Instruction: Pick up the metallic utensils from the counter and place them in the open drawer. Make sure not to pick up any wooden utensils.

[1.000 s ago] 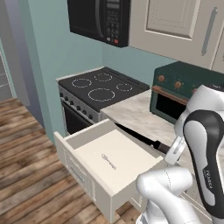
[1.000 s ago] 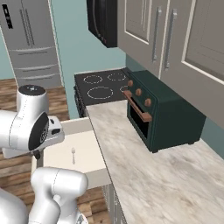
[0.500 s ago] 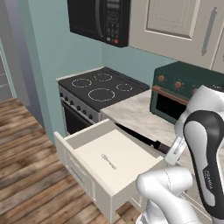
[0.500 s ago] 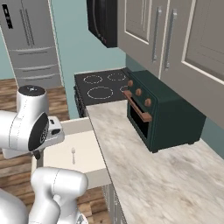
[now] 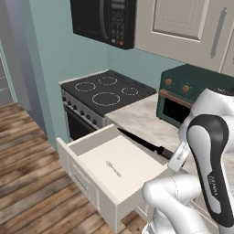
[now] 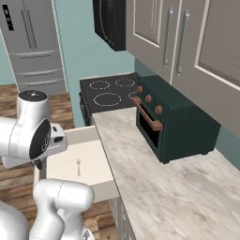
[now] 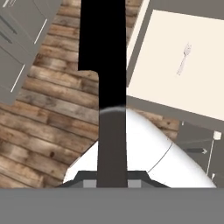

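Note:
My gripper [image 5: 173,156] is shut on the handle of a slim black knife [image 5: 139,140]. The knife's dark blade points out over the floor in front of the open drawer [image 5: 87,179]. In the hand view the knife [image 7: 104,65] runs straight up from my gripper [image 7: 112,178], over the wooden floor beside the drawer [image 7: 153,65]. A small pale silver utensil [image 5: 113,168] lies flat on the drawer's pale bottom, also seen in the right base view [image 6: 78,165] and the hand view [image 7: 183,57]. The wooden utensils are out of view.
A black stove [image 5: 103,93] stands left of the counter, with a microwave [image 5: 105,20] above it. A dark green toaster oven [image 6: 176,126] sits at the back of the counter [image 6: 159,187]. Wooden floor [image 5: 27,183] lies in front of the drawer.

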Controlling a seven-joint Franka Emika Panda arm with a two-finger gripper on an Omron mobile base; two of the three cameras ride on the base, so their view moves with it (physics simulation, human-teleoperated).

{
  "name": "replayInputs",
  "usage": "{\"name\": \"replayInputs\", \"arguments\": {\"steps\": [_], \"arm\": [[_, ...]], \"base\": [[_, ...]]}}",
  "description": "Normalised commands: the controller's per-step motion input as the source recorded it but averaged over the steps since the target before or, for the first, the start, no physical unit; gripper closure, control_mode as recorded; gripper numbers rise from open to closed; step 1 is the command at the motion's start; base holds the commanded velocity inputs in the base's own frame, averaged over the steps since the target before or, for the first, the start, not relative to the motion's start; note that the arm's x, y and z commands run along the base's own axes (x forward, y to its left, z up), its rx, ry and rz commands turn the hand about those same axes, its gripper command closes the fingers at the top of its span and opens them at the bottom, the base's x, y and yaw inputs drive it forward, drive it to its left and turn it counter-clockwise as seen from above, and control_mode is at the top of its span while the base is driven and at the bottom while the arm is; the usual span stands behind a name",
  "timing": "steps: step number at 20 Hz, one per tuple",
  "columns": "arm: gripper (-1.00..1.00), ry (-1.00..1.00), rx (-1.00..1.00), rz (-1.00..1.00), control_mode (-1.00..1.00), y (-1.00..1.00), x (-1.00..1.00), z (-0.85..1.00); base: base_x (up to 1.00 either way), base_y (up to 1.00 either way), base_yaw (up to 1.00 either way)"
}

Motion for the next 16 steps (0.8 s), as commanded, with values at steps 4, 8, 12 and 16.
{"name": "replayInputs", "arguments": {"steps": [4, 8, 12, 16], "arm": [[1.00, 0.31, -0.15, -0.10, -1.00, 0.90, 0.99, -0.05], [1.00, 0.32, -0.11, -0.11, -1.00, 0.75, 1.00, -0.23], [1.00, 0.20, -0.05, -0.06, -1.00, 0.40, 1.00, -0.57], [1.00, 0.01, -0.11, 0.00, -1.00, -0.18, 0.55, -0.68]], "base": [[0.00, 0.00, 0.00], [0.00, 0.00, 0.00], [0.00, 0.00, 0.00], [0.00, 0.00, 0.00]]}}
